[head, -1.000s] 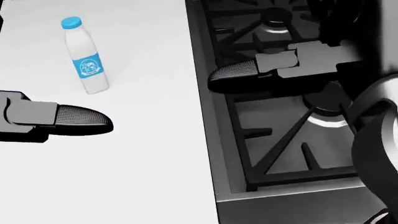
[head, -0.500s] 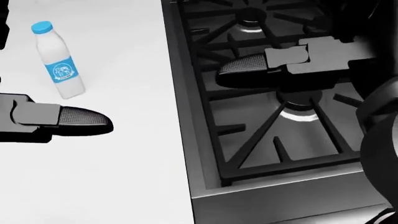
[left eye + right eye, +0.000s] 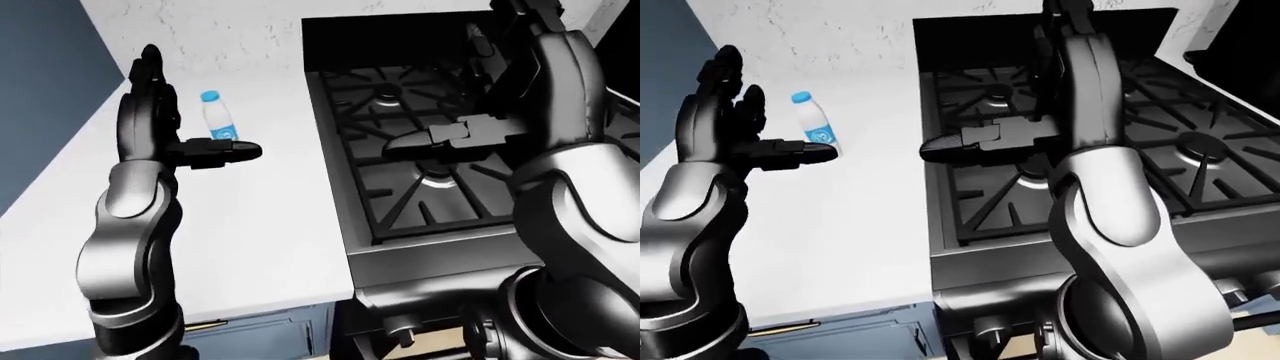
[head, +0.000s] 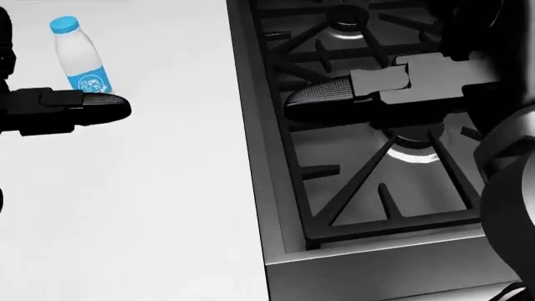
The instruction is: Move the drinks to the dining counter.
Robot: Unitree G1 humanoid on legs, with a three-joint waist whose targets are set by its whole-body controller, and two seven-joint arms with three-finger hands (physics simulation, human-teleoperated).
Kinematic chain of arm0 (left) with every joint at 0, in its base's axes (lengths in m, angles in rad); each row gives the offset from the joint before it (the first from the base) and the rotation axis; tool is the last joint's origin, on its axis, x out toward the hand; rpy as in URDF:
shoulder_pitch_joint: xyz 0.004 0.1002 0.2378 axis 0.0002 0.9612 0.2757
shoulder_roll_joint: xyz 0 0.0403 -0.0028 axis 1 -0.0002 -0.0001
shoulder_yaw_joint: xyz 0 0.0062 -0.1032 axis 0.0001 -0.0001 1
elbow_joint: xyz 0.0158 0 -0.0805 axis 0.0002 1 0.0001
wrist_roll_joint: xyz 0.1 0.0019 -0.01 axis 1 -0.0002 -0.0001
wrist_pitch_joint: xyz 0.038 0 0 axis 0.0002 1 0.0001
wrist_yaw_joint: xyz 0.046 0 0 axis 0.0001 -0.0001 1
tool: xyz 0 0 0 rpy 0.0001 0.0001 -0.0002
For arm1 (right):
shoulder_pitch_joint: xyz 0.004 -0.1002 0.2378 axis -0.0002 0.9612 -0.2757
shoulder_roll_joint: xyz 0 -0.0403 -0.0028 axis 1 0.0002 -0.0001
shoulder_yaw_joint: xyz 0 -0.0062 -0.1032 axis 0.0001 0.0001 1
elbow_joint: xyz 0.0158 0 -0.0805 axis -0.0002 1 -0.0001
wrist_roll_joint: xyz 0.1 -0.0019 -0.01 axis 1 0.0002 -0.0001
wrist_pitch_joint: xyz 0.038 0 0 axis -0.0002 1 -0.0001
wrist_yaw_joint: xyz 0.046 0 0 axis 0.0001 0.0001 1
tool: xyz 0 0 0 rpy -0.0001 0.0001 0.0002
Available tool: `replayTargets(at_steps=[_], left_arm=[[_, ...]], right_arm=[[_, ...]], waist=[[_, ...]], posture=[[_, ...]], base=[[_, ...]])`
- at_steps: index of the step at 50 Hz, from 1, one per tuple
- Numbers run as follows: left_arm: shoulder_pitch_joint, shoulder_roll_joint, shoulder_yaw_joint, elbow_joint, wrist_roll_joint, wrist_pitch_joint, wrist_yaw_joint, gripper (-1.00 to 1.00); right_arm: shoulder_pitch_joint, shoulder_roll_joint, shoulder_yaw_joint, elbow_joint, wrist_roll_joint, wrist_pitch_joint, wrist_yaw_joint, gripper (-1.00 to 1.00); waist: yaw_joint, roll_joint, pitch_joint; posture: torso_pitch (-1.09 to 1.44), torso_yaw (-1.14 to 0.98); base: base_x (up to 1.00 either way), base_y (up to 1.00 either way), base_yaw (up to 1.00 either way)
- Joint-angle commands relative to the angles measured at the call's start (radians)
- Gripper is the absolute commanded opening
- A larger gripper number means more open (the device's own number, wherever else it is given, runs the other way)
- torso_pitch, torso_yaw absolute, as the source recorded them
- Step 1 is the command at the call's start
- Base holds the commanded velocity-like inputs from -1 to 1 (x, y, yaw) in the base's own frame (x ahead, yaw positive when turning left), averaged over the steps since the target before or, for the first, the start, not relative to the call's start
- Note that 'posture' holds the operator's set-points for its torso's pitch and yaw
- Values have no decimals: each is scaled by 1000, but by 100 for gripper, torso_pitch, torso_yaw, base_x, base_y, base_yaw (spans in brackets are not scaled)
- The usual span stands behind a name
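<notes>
White plastic milk bottle (image 3: 812,122) stands on the surface (image 4: 167,207) just beyond the left hand (image 3: 735,127), untouched; its fingers are spread, as are the right hand's (image 3: 440,139).

The milk bottle (image 3: 813,123) stands upright on the table (image 3: 860,225), toward the upper left of the right-eye view, near the wall (image 3: 840,34) that runs along the table's top edge. The gas stove (image 3: 1080,157) adjoins the table on its right. The left hand (image 3: 740,146) hangs above the table just left of the bottle, one of its fingers (image 3: 805,152) crossing the bottle's base. The right hand (image 3: 985,142) hangs above the stove's left burners.
</notes>
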Motion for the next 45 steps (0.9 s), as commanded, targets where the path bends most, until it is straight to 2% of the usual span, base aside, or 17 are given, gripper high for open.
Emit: replayTargets(at_steps=[1,11,23,45], left_arm=[[-32,9,8,-6,15,-65,2,100],[-101,14,-8,266,57,-216,18,100],[-152,-13,-46,413,80,-289,34,100],[-188,-33,-61,692,126,-445,54,100]], right_arm=[[-25,-6,-5,-10,-9,-26,-2,100],[-42,-6,-9,-4,-15,-18,3,100],[-13,0,-9,-8,-18,-37,8,100],[4,2,-1,0,-22,-60,8,100]], waist=[[0,3,-25],[0,2,-29],[0,2,-31],[-2,5,-39]], posture=[[0,0],[0,0],[0,0],[0,0]], base=[[0,0,0],[0,0,0],[0,0,0],[0,0,0]])
